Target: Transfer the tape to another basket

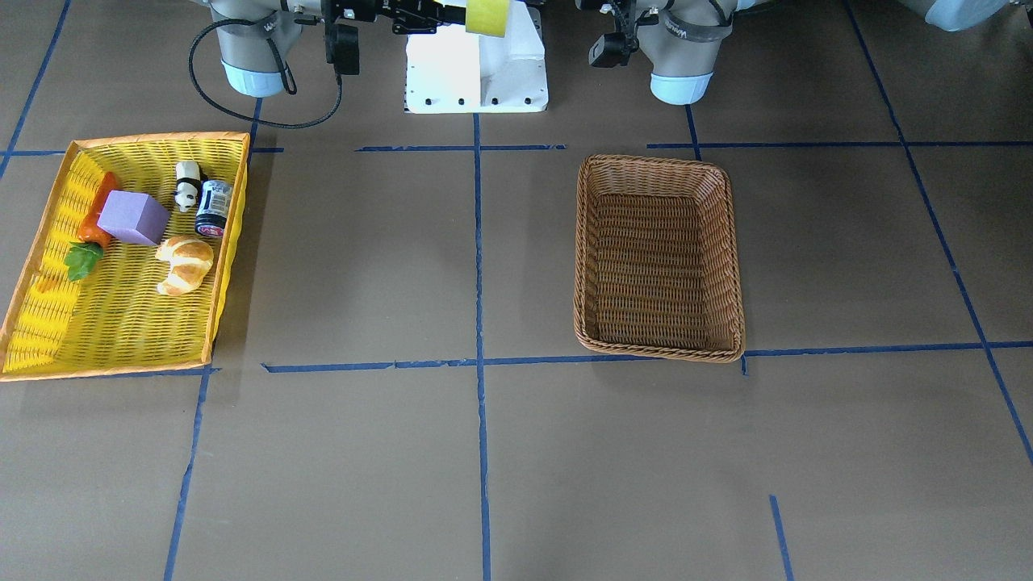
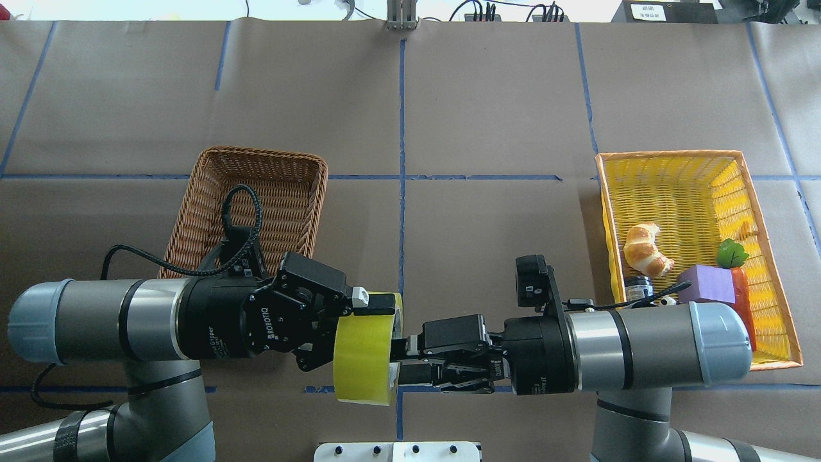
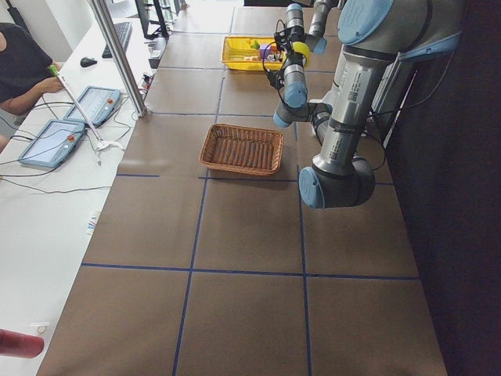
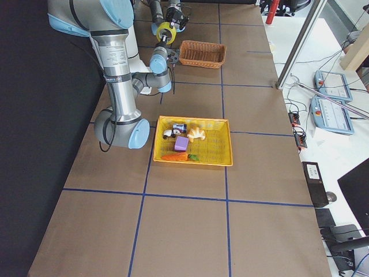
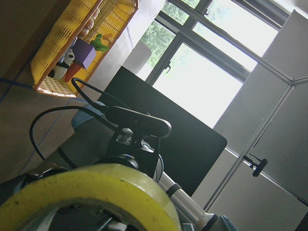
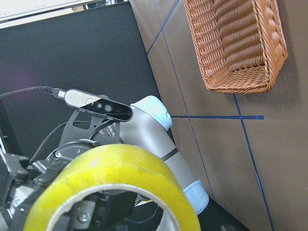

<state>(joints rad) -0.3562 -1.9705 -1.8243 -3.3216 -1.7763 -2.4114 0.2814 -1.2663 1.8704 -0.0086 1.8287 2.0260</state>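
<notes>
While the tape (image 2: 362,353) hung in the air between the two arms, over the table (image 2: 487,96) and outside both baskets, the left gripper was at the roll's side nearest the wicker basket, one white pad (image 2: 359,296) touching the top edge, though whether it grasped could not be told; the right gripper was opening its fingers about the other side. The wicker basket (image 2: 256,156) lay beyond the left arm; the yellow basket held a croissant (image 2: 648,249) and a purple block (image 2: 709,285).
</notes>
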